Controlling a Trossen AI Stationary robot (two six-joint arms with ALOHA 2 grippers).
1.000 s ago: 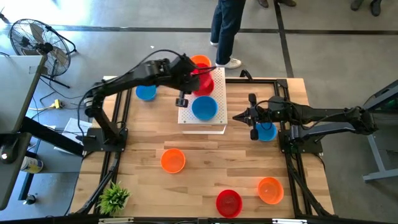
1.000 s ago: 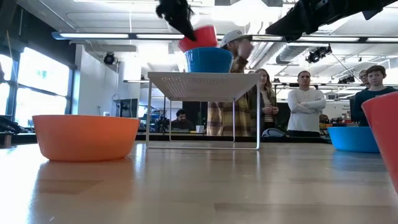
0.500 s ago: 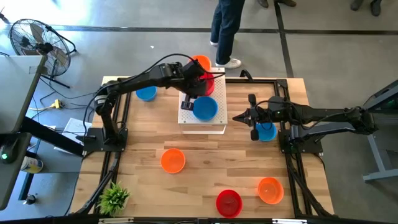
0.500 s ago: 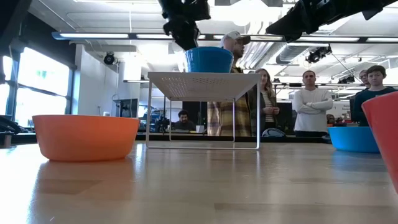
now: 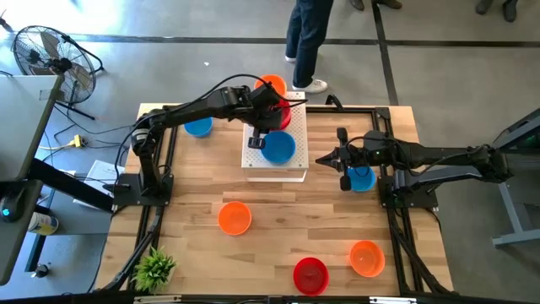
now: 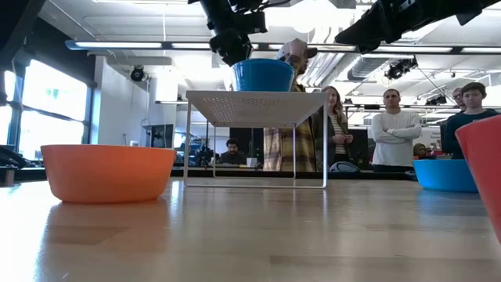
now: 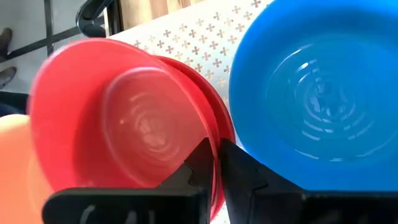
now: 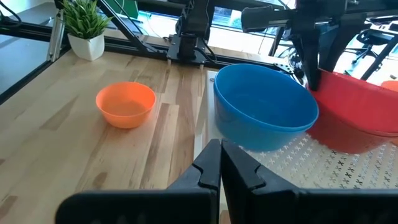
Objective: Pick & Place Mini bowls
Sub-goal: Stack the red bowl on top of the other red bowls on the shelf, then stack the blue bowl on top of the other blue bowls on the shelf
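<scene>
A white perforated platform (image 5: 274,162) holds a blue mini bowl (image 5: 278,147) and, behind it, a red mini bowl (image 5: 283,116). In the left wrist view the red bowl (image 7: 124,124) seems to sit inside a second red bowl (image 7: 225,134). My left gripper (image 5: 271,118) reaches down over the platform and is shut on the red bowl. My right gripper (image 5: 321,158) hovers shut just right of the platform, touching nothing. In the low view the blue bowl (image 6: 262,75) and the left gripper (image 6: 233,59) hide the red bowl. My left gripper pinches the red bowl's rim (image 7: 215,138) on the side next to the blue bowl, one finger inside the bowl and one outside. The fingers (image 8: 314,74) come down from above, slanting toward the far right. The bowl's bottom (image 8: 345,137) rests in the second red bowl, which stands on the platform.
An orange bowl (image 5: 272,83) sits at the platform's far edge. Loose on the table are a blue bowl (image 5: 198,127), an orange bowl (image 5: 235,217), a red bowl (image 5: 310,274), an orange bowl (image 5: 366,257) and a blue bowl (image 5: 361,179) under the right arm. A potted plant (image 5: 154,268) stands near left. People stand beyond the far edge.
My left gripper has gone down toward the platform with the red bowl. The bowl, earlier tilted in the air above the blue bowl, now sits low behind it in a second red bowl on the platform.
</scene>
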